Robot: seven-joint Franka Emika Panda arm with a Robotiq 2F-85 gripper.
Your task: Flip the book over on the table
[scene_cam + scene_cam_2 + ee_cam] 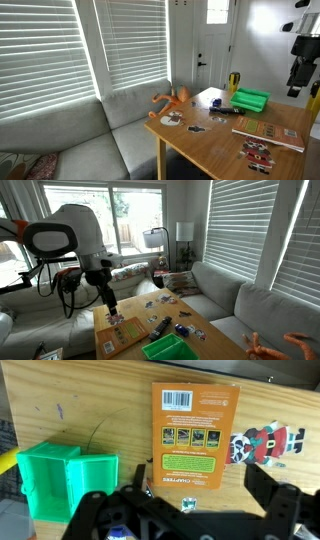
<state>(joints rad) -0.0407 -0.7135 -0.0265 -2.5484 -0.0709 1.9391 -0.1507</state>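
The book point(195, 435) lies flat on the wooden table point(100, 410), its orange cover with dark green picture panels and a barcode facing up. It also shows in both exterior views point(268, 132) point(121, 332). My gripper point(200, 495) is open and empty, hovering above the book's near edge with one finger on each side of it in the wrist view. In the exterior views the gripper point(296, 88) point(113, 309) hangs above the table, clear of the book.
A bright green ridged box point(65, 480) point(250, 98) point(166, 348) stands beside the book. Picture cards point(265, 443) point(258, 152) are scattered on the table. A grey sofa point(90, 140) with an orange toy point(172, 98) borders the table.
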